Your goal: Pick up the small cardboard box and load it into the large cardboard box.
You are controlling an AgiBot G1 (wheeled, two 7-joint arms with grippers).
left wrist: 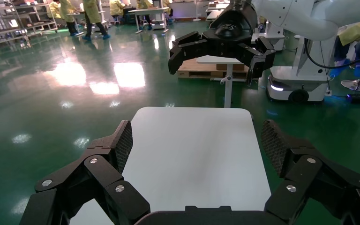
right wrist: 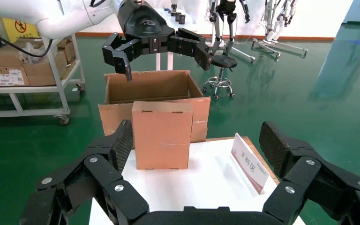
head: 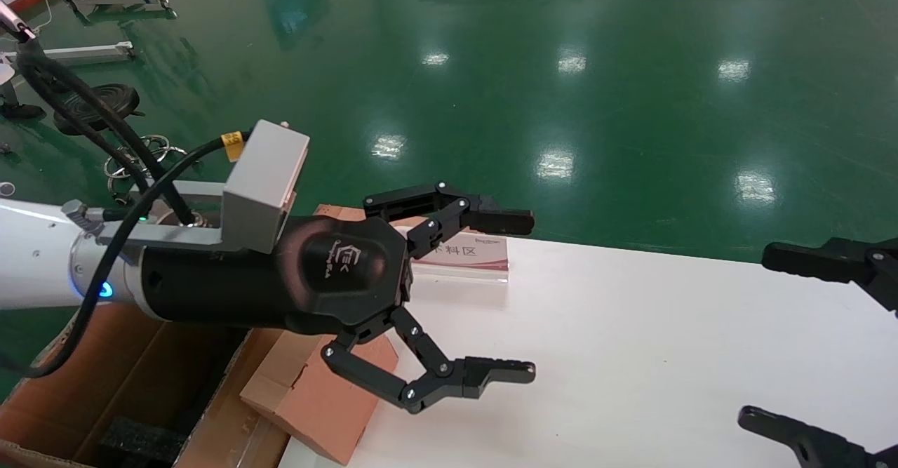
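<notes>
Small cardboard box [right wrist: 161, 135] standing upright on the white table [head: 631, 356], right at the table's edge, next to the large cardboard box [right wrist: 152, 96]. Big box on the green floor [head: 561, 68], flaps up, black foam [head: 137, 440] at its bottom. Left gripper [head: 515, 296] up above the small box, fingers spread wide, holding nothing. Right gripper [head: 765, 342] over the table's far end, spread wide too. Small sign [head: 466, 252] standing near the small box.

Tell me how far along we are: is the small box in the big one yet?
Not yet. The small cardboard box stands on the white table at the edge nearest the large cardboard box, ungrasped. The left gripper hovers open above it; the right gripper waits open across the table. Grasp, lift and loading all remain.
</notes>
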